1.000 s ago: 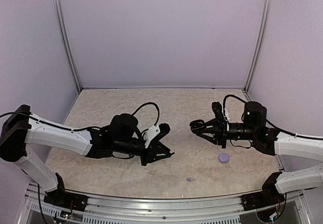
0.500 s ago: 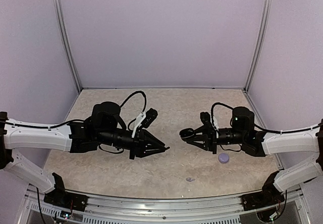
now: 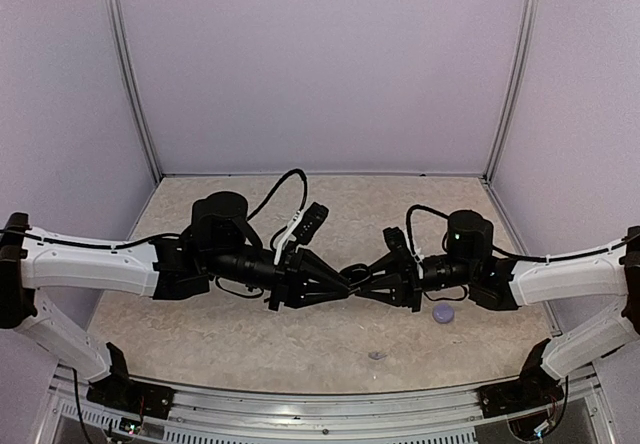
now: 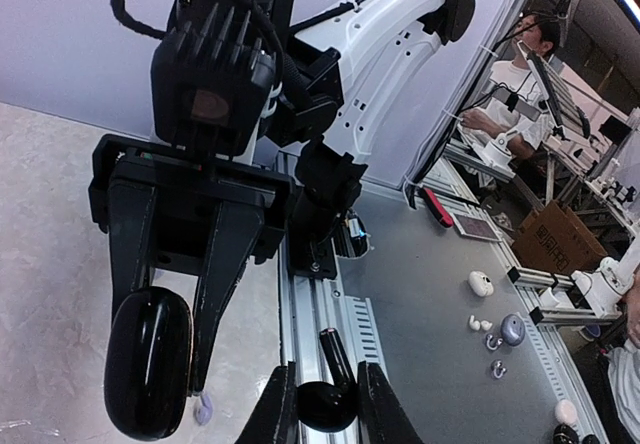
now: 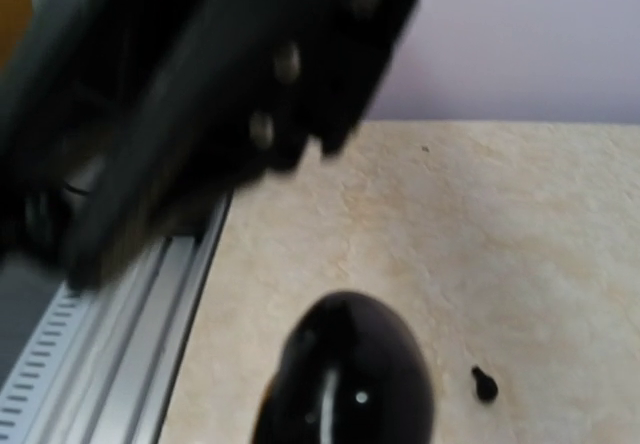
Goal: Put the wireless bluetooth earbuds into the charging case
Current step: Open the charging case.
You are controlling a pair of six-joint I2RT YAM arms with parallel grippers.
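My left gripper (image 3: 340, 284) (image 4: 322, 416) is shut on a glossy black earbud (image 4: 336, 356), stem pointing away from the wrist. My right gripper (image 3: 370, 276) is shut on the black charging case (image 4: 148, 364) (image 5: 345, 379), a smooth oval; I cannot tell whether its lid is open. The two grippers meet tip to tip above the middle of the table, with the earbud just beside the case. A lavender earbud (image 3: 376, 355) (image 4: 203, 409) lies on the table near the front edge. A small black earbud (image 5: 484, 384) lies on the table beyond the case.
A round lavender case (image 3: 443, 313) sits on the table under the right arm. The aluminium rail (image 3: 320, 404) runs along the front edge. Lavender walls close off the back and both sides.
The right arm has swung inward toward the middle of the table, and the left gripper has risen. Their gripper tips, a short way apart a second ago, now meet. Each keeps hold of its object.
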